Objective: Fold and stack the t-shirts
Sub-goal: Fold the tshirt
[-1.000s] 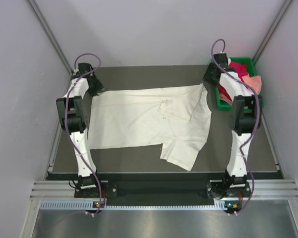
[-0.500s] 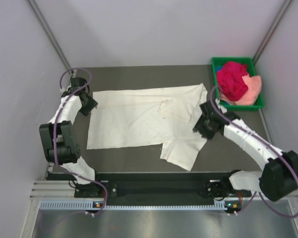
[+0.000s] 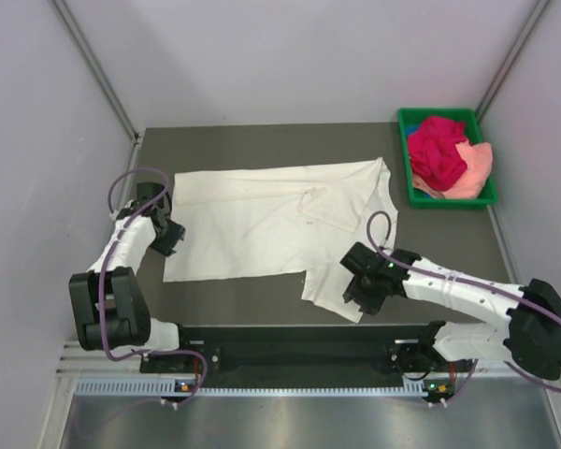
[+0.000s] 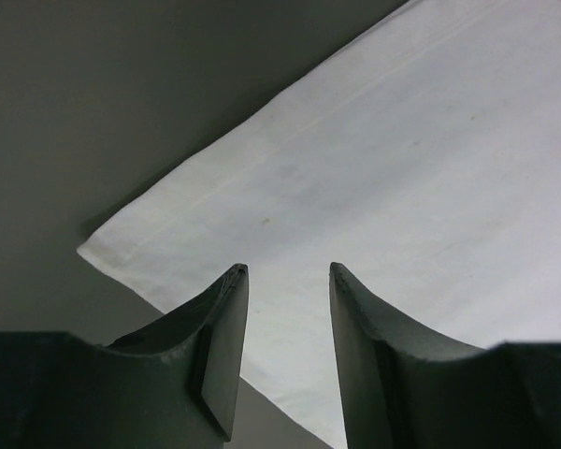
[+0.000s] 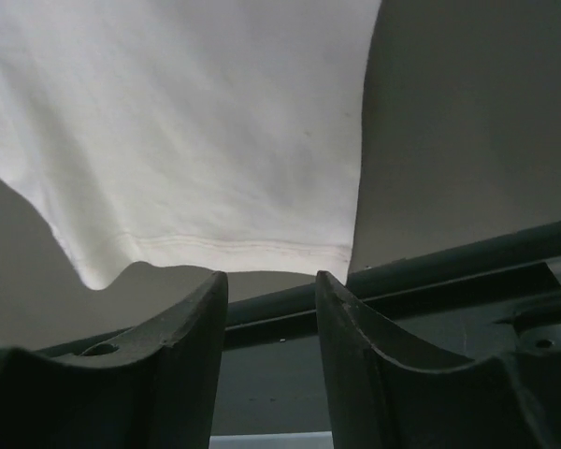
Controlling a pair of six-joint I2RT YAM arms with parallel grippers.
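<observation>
High overhead view; wrist views close over, apparently, one cream-white shirt (image 3: 262, 224).

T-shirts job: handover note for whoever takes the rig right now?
Left gripper: open, empty, low over the left edge of the cream-white t-shirt, by a corner.
Right gripper: open, empty, over the hem of that shirt's near sleeve.
Cream-white t-shirt lies spread on the table. Magenta-red t-shirt and peach-pink t-shirt sit bunched in the green tray, with a blue one showing under them.
Done: one shirt laid out.
Left: fold it, then take out, fold and stack the others.
</observation>
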